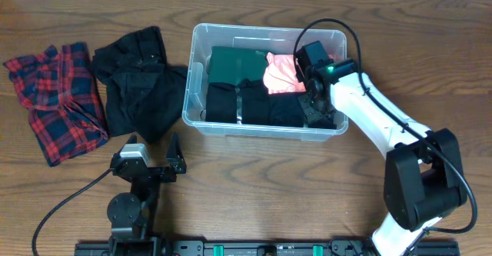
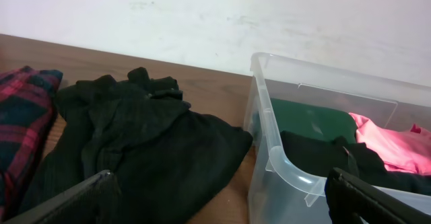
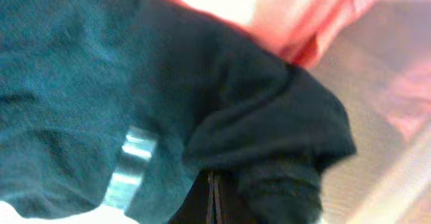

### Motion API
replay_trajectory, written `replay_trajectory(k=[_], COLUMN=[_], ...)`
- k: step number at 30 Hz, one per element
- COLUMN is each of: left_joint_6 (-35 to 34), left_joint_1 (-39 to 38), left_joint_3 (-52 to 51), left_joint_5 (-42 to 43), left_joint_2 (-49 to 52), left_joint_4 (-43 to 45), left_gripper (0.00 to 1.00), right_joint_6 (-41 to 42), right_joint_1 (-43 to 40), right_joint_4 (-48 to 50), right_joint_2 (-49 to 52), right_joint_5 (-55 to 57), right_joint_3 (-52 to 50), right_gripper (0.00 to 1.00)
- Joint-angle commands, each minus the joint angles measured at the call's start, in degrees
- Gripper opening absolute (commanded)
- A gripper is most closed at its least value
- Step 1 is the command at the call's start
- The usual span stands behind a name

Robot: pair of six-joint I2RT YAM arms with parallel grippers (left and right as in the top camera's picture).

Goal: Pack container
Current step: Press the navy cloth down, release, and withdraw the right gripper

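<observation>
Plaid cloth (image 1: 54, 98) and black garment (image 1: 142, 79) lie left of the container (image 1: 265, 31), a clear bin mid-table holding green, black and pink clothes. Left gripper (image 1: 150, 157) spread wide. Right gripper (image 1: 312, 98) down in the bin's right end, grip impossible to tell.

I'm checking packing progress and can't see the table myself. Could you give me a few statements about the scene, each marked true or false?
1. The red plaid garment is packed in the container. False: it lies on the table, left of the container.
2. The left gripper is open and holds nothing. True.
3. A pink garment lies inside the container. True.
4. The right gripper hangs over the red plaid garment. False: it is down in the right end of the container, among the dark clothes.
</observation>
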Motion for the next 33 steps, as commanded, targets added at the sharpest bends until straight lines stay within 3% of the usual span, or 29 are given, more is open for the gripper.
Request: replay_trajectory(k=[1,14,23,25,29,30,31,33], left_joint_6=[0.28,0.28,0.28,0.28,0.28,0.28,0.28,0.28], left_joint_1=[-0.22,-0.22,-0.22,-0.22,-0.22,-0.22,-0.22,-0.22], left_joint_3=[-0.94,-0.94,-0.94,-0.94,-0.94,-0.94,-0.94,-0.94], left_joint_5=[0.44,0.46,0.44,0.44,0.44,0.44,0.46,0.46], left_joint_2=[-0.33,-0.33,-0.33,-0.33,-0.33,-0.33,-0.33,-0.33], left_joint_4=[-2.01,-2.01,-2.01,-2.01,-2.01,-2.01,-2.01,-2.01], left_gripper=[0.98,0.98,0.98,0.98,0.98,0.98,0.98,0.98], right_joint_6=[-0.44,-0.87,-0.59,-0.57,0.68,1.14,1.92,3.37], right_joint_1=[1.16,1.25,1.2,1.18,0.26,-0.31,-1.25,-3.87], right_joint_4=[0.87,0.74,-12.39,-15.39,-19.89,-20.52,-21.0,-21.57], right_joint_2=[1.57,4.28,0.87,-0.57,-3.43,-4.11,-4.92,-6.32], right_joint_5=[0.98,1.01,0.61,0.33,0.37,0.37,0.37,0.39], right_joint_3=[0.87,1.16,18.08,23.41,32.0,33.22,34.18,34.8], right_gripper=[0.01,0.01,0.04,0.19,0.82,0.92,0.99,0.99])
